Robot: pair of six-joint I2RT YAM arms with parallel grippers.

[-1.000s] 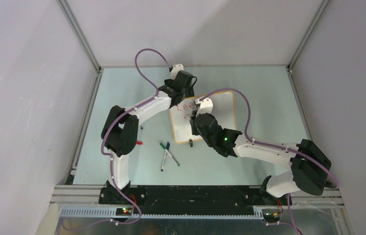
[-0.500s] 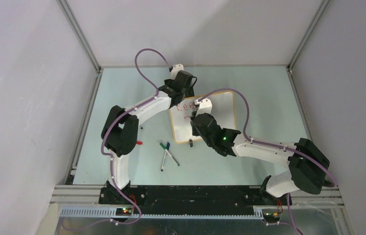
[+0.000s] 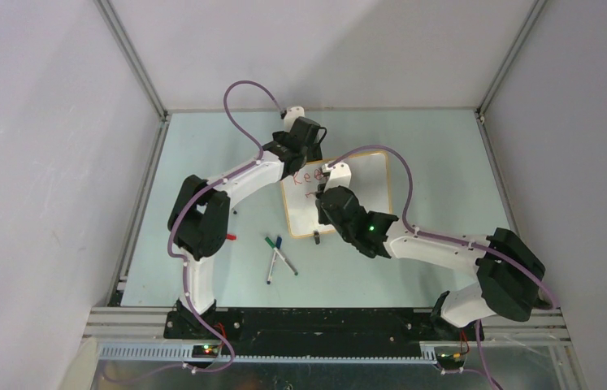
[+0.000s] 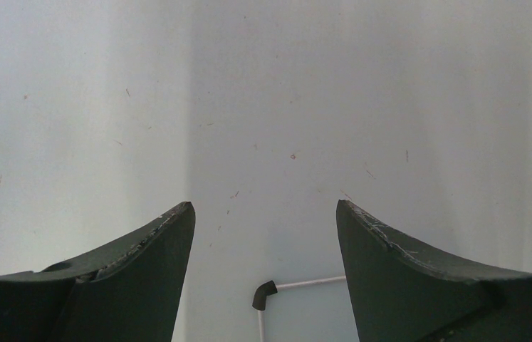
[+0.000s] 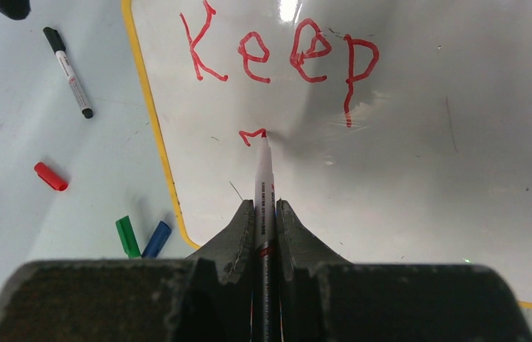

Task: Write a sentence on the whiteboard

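The whiteboard (image 3: 369, 177) lies flat on the table, glossy white with a thin orange-yellow frame (image 5: 150, 114). The sentence (image 5: 284, 53) reads "Keep" in red, and a small red stroke (image 5: 248, 135) starts a second line below it. My right gripper (image 5: 264, 205) is shut on a red marker (image 5: 263, 174). The marker's tip touches the board at the end of that stroke. In the top view the right gripper (image 3: 322, 195) sits over the board's left half. My left gripper (image 4: 265, 208) is open and holds nothing. It stands at the board's far left corner (image 3: 290, 161).
On the table left of the board lie a black-capped marker (image 5: 68, 71), a red cap (image 5: 50, 176), a green cap (image 5: 127, 236) and a blue cap (image 5: 156, 239). Two pens (image 3: 277, 256) lie crossed near the front. A black clip foot (image 3: 316, 236) sits at the board's near edge.
The right arm has shifted slightly to the left with the marker on the board. The left arm has not moved.
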